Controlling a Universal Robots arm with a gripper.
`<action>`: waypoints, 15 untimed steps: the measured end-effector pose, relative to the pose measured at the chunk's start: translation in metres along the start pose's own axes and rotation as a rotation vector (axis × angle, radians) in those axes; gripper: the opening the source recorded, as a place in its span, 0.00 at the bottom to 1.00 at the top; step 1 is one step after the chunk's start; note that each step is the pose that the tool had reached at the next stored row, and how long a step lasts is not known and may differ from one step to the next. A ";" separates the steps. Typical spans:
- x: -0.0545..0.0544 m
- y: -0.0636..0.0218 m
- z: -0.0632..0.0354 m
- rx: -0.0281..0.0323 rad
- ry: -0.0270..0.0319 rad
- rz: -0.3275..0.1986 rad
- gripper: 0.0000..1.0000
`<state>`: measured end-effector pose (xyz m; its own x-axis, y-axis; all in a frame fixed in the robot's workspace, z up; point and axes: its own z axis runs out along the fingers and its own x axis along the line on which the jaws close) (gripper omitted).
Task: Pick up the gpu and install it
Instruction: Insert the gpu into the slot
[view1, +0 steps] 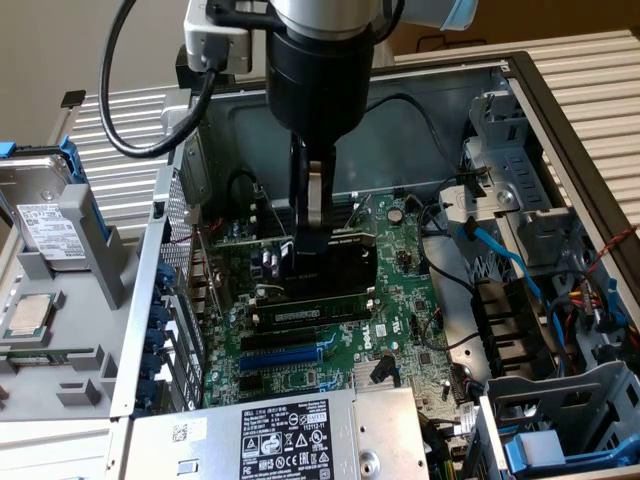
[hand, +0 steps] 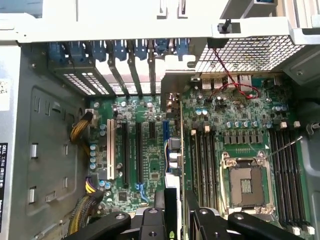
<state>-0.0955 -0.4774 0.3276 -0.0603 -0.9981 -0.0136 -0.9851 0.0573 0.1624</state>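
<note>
The end effector (view1: 312, 235) reaches down into an open computer case (view1: 300, 110) and is closed narrowly on the gpu (view1: 345, 262), with one finger on each face of the card. The gpu stands on its edge, with its black cooler shroud facing the exterior camera. It sits low over the motherboard (view1: 405, 300), in the part of the board near the case's slotted rear wall.

In the wrist view the end effector (hand: 176, 212) shows two dark fingers (hand: 197, 220) with the gpu (hand: 172, 165) edge-on between them. The card runs along the motherboard (hand: 145, 150) just beside a blue expansion slot (hand: 164, 142). I cannot tell whether its lower edge sits in a slot or only hangs just above one.

The empty processor socket (hand: 247, 185) lies on the far side of the card from the slots. Just beside the gpu, toward the case's open front edge, a long dark stick with a white label (view1: 305, 314) lies across the board. A grey power supply (view1: 290, 430) sits at the near edge of the case. A hard drive (view1: 40, 215) rests outside it, at the exterior view's left.
</note>
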 end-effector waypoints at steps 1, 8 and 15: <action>0.000 0.0000 0.0007 -0.0030 -0.0002 0.001 0.26; 0.001 0.0050 0.0094 -0.0028 -0.0033 0.003 0.26; 0.001 0.0064 0.0118 -0.0025 -0.0029 0.003 0.26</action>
<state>-0.1038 -0.4779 0.3171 -0.0635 -0.9979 -0.0160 -0.9845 0.0600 0.1648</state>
